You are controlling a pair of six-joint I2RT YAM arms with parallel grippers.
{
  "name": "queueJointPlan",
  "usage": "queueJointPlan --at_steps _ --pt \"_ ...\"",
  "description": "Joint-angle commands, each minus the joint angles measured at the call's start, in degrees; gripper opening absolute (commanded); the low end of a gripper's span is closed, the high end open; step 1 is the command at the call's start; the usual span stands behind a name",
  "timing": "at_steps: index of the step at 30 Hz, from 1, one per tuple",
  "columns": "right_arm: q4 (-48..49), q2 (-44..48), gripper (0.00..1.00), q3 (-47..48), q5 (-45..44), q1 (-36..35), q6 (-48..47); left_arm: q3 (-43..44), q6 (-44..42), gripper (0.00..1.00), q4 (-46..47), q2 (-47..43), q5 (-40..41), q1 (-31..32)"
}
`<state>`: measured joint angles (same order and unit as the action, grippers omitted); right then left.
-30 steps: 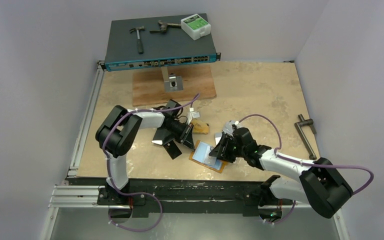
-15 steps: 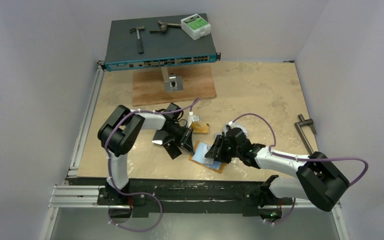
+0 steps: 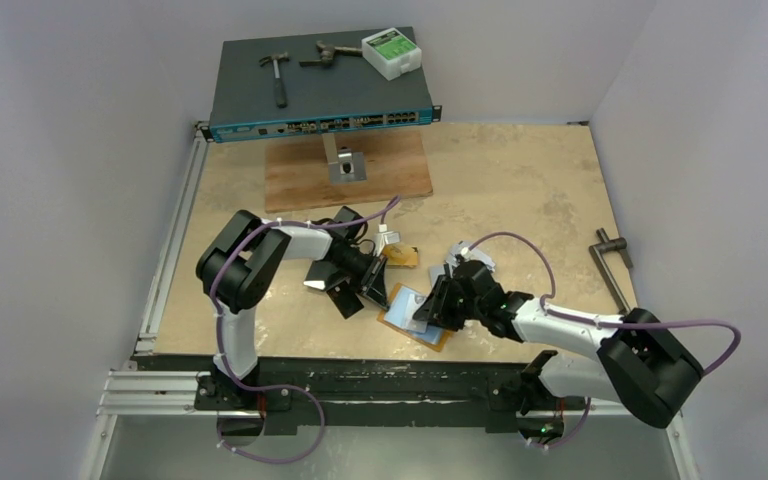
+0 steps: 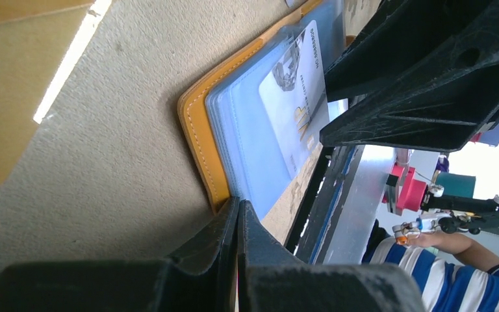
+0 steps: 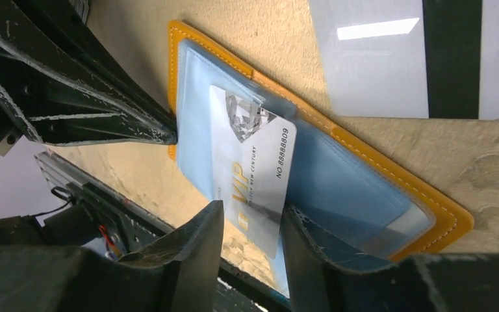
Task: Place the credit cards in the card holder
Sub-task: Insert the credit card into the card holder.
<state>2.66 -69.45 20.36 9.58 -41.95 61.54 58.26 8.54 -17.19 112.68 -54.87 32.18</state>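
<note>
The card holder (image 3: 441, 338) lies open near the front edge, orange with blue plastic sleeves; it also shows in the left wrist view (image 4: 195, 130) and the right wrist view (image 5: 390, 172). My left gripper (image 3: 378, 297) (image 4: 238, 203) is shut, its tip pressed on the holder's left edge. A silvery-white VIP card (image 5: 253, 162) (image 4: 295, 84) sits partly inside a sleeve. My right gripper (image 3: 428, 308) (image 5: 250, 224) is part open, its fingers on either side of that card's free end. A white card with a dark stripe (image 5: 416, 58) lies beside the holder. Black cards (image 3: 335, 285) and an orange-gold card (image 3: 400, 256) lie near the left arm.
A network switch (image 3: 320, 100) stands at the back with a hammer (image 3: 276, 72), pliers (image 3: 328, 52) and a white box (image 3: 392, 52) on it. A wooden board (image 3: 290, 180) lies in front of it. A metal crank handle (image 3: 612, 265) lies at the right edge.
My right gripper has stayed over the holder with the white card's end between its fingers. My left gripper has shifted slightly forward onto the holder's edge.
</note>
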Motion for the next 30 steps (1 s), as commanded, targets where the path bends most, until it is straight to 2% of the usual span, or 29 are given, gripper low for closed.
queueJointPlan --at_steps 1,6,7,22,30 --pt "-5.14 1.14 0.34 -1.34 -0.88 -0.46 0.14 0.36 0.4 0.0 1.24 1.29 1.26 0.49" --pt "-3.02 -0.27 0.03 -1.87 -1.59 -0.52 1.79 0.27 0.84 0.0 1.44 1.3 1.04 0.89" --pt "-3.01 -0.39 0.0 -1.97 -1.97 -0.5 2.09 0.27 0.94 0.0 1.46 1.36 1.0 0.96" --pt "-0.19 4.75 0.0 -6.58 -6.95 -0.53 9.16 -1.45 5.76 0.0 5.1 1.73 -0.15 2.04" --pt "2.18 3.42 0.0 -6.86 -7.43 -0.66 10.32 -1.48 6.23 0.0 5.49 1.79 -0.36 2.73"
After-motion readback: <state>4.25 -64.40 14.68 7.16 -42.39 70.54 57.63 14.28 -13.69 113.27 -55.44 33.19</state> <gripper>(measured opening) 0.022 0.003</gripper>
